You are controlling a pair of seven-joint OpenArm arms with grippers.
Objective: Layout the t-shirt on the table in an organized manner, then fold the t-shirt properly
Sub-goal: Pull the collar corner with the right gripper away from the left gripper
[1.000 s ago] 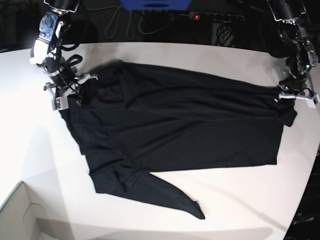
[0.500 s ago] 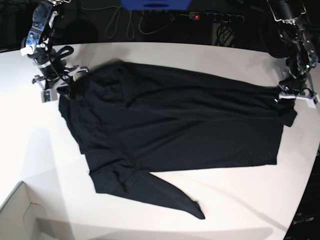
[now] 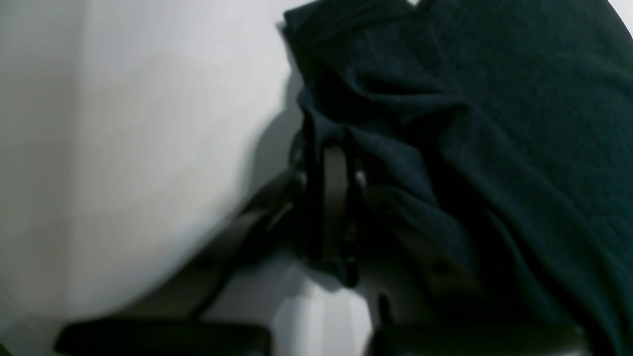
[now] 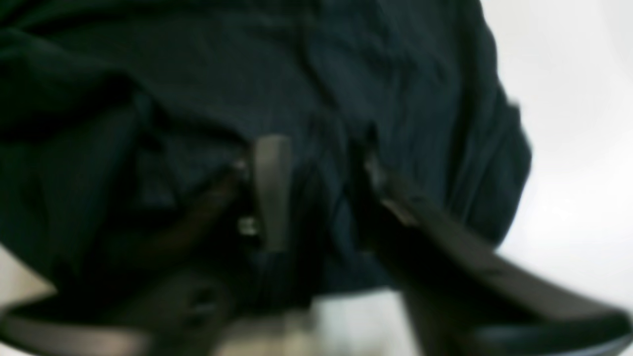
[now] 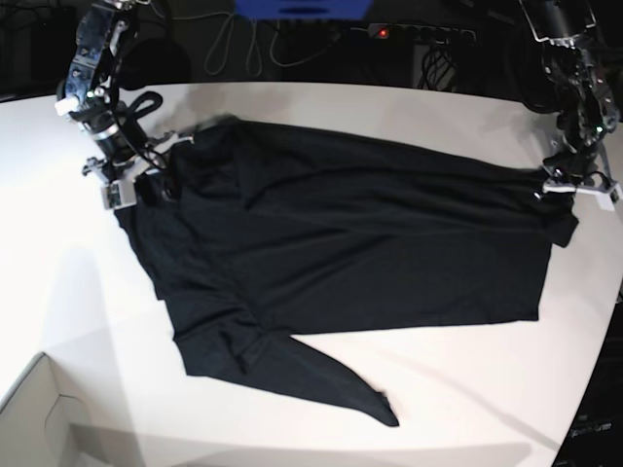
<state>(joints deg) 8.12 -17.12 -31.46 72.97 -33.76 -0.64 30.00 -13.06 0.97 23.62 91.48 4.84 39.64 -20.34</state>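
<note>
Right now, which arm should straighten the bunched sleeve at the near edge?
Right, probably. The right gripper is opening at the plain black t-shirt on the same side as that twisted sleeve. The left gripper pins the far corner, anchoring the cloth on the white table.

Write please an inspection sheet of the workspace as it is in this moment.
Surface: white table, bare around the garment.
Job's things: black t-shirt spread out, creased, one sleeve trailing toward the near edge.
Clutter: cardboard box corner.
Grippers: left gripper with jaws shut on a t-shirt edge, right gripper with jaws opening at another.
Cables: several behind the table.
Surroundings: power strip with red light, dark background.
</note>
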